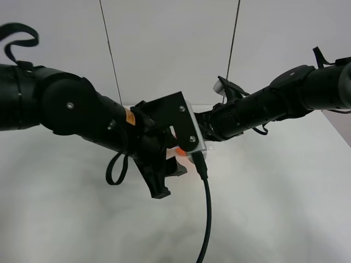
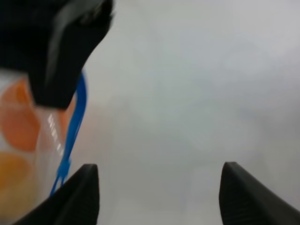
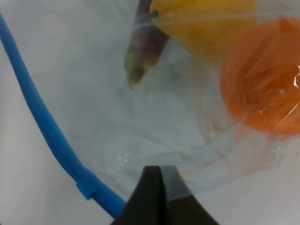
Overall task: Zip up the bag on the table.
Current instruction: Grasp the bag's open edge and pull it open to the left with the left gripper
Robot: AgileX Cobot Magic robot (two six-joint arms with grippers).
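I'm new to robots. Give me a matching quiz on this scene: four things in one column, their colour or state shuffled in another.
Things:
1. zipper strip
2. pear
3. left gripper
4. right gripper

Colour or state:
a. open
b. yellow
c. shut, pinching the bag
d. blue

Pairs: 1-d, 2-b, 3-a, 4-c.

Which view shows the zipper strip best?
Right wrist: the blue zipper strip runs sharp across the frame along the bag edge, with the slider visible. Left wrist shows only a short blurred stretch. In exterior high the arms hide it entirely.
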